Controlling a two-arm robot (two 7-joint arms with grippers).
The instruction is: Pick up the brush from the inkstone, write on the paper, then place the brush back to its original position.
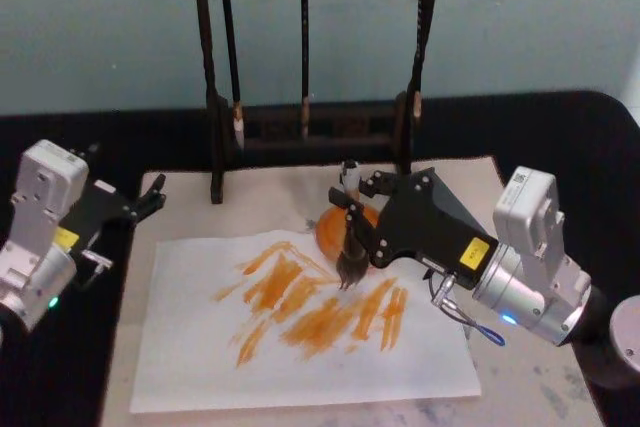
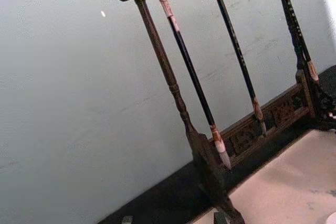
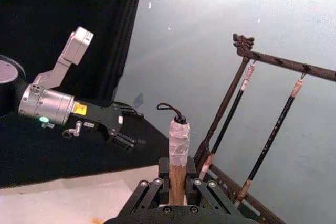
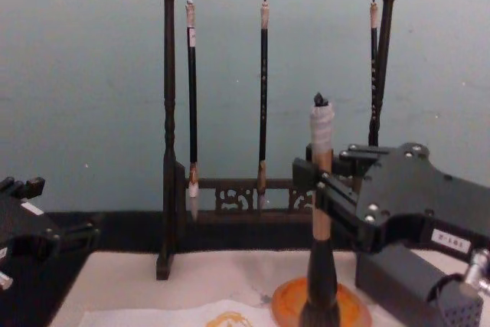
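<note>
Brush (image 1: 350, 267) clamped upright by right gripper (image 1: 352, 234), tuft on paper (image 1: 200, 367); left gripper (image 1: 152, 197) parked, splayed

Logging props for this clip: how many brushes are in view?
4. Three thin brushes hang on the rack: left, middle, right. The big brush stands upright in the right gripper, tuft by the inkstone. The left gripper idles at the left.

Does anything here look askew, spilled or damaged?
Nothing stands out. The right gripper holds the brush upright, with its tuft on the paper beside the orange dish. The orange strokes lie within the sheet. The thin brushes hang straight on the rack. The left gripper sits idle at the left.
</note>
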